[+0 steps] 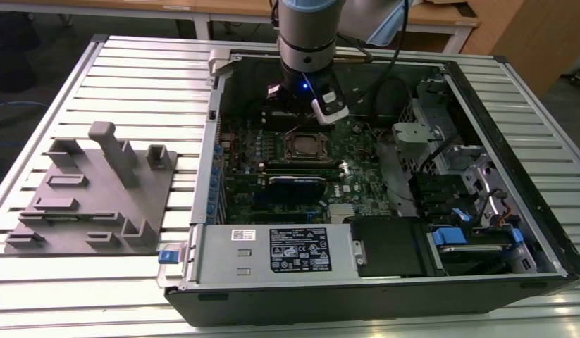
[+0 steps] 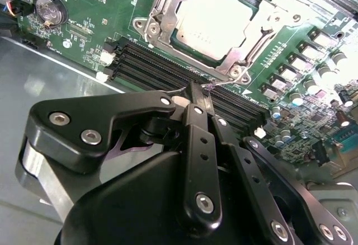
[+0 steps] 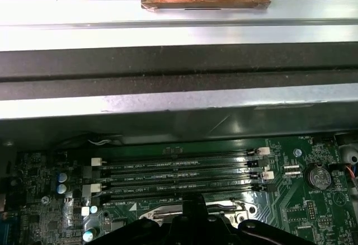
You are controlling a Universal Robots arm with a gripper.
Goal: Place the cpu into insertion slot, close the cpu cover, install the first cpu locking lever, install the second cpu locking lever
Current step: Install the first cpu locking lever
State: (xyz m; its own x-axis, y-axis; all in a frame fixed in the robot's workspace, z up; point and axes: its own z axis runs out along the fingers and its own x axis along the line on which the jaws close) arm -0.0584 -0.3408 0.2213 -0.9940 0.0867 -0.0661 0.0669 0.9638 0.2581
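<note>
A ribbed metal worktop [image 1: 130, 63] fills the exterior view. An open computer case [image 1: 365, 299] lies on it, from the middle out to the edge on the exterior view's right. A grey moulded fixture [image 1: 92, 190] sits beside the case, near the opposite edge. Inside the case are a green motherboard [image 1: 356, 186], a grey labelled power-supply box [image 1: 270, 250] along the near wall, and drive bays [image 1: 459, 190] on the exterior view's right. The insertion slot [image 1: 304, 158] sits mid-board with the cpu [image 1: 304, 146] in it. The arm [image 1: 306, 42] comes down just beyond the slot, towards the case's far wall.

In the second wrist view the cpu's dull silver face lies flat in the socket and the cpu cover [image 2: 253, 45] is down around it. The gripper [image 2: 196, 91] has its fingers [image 2: 192, 102] drawn together above the black memory slots [image 2: 151, 66], just beside the socket's corner. The end of a thin wire locking lever [image 2: 226, 83] is at their tip; a grasp cannot be told. A coin battery [image 2: 49, 10] lies well apart.

The first wrist view adds the case wall [image 3: 179, 77] and the worktop ribs beyond it.
</note>
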